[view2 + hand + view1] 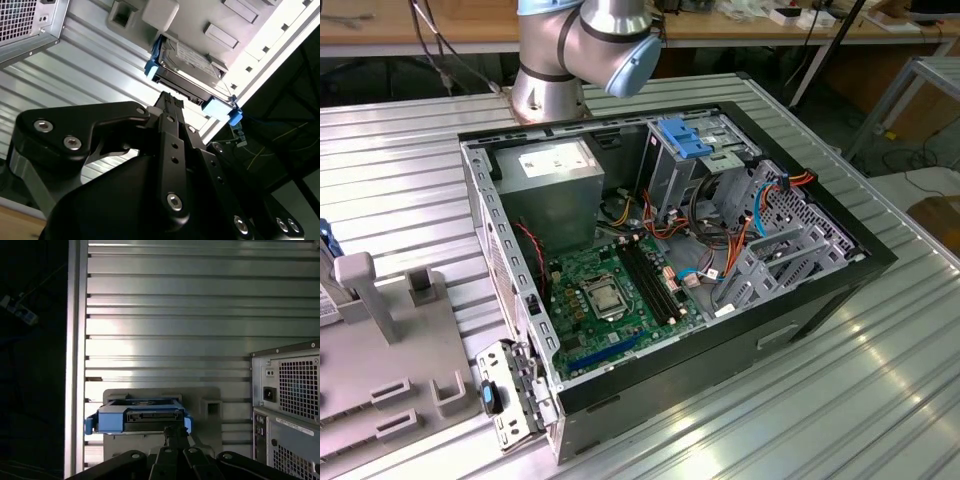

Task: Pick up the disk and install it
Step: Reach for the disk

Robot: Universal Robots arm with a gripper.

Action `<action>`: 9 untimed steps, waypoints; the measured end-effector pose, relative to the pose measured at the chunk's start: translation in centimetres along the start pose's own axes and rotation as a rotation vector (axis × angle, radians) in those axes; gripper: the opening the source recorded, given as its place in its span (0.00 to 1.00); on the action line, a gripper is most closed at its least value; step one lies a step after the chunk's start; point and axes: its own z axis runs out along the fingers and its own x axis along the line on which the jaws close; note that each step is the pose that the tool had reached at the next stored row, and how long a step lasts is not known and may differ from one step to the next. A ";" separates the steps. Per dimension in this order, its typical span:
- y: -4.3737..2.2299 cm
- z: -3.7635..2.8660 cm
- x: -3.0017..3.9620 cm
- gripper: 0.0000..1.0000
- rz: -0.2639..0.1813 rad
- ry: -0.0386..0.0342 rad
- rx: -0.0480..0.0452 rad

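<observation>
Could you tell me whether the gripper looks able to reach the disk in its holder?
Probably yes: in the first wrist view the gripper sits just before the disk, with nothing between them.

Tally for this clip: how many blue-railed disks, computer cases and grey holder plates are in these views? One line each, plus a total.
blue-railed disk: 1
computer case: 1
grey holder plate: 1
Total: 3
</observation>
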 end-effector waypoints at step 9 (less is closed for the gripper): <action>-0.10 -0.09 3.97 0.11 -0.002 -0.0001 0.0000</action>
